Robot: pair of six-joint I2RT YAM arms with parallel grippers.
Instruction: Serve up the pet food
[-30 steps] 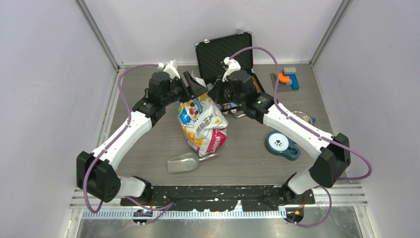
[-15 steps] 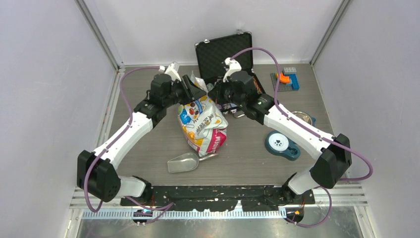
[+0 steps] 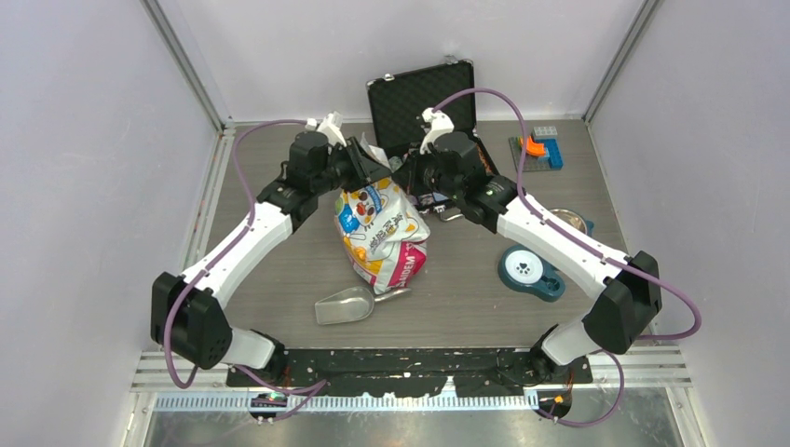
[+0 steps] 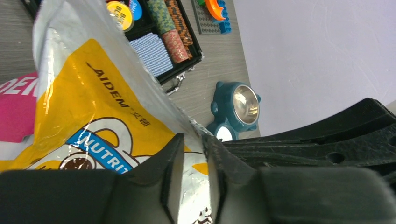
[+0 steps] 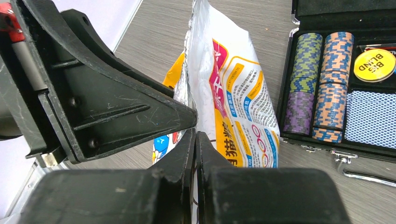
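Observation:
No pet food shows; none lies loose in any view. The white, yellow and pink cat-print bag (image 3: 382, 228) stands upright mid-table and fills the left wrist view (image 4: 93, 107) and the right wrist view (image 5: 233, 93). My right gripper (image 3: 410, 177) is shut on the bag's top edge, its jaws (image 5: 196, 154) pressed together on the film. My left gripper (image 3: 371, 163) is at the same top edge from the left. Its jaws (image 4: 194, 154) stand a narrow gap apart with the silver bag edge between them. A clear scoop (image 3: 345, 304) lies in front of the bag.
A teal double pet feeder (image 3: 529, 270) with a paw-print dish and a steel bowl (image 3: 568, 221) sits right of the bag. An open black poker-chip case (image 3: 419, 102) stands just behind the grippers. A toy brick plate (image 3: 538, 149) lies at the back right.
My left gripper has stayed at the bag's top edge and its jaws have narrowed around it. The right gripper and the bag have stayed put.

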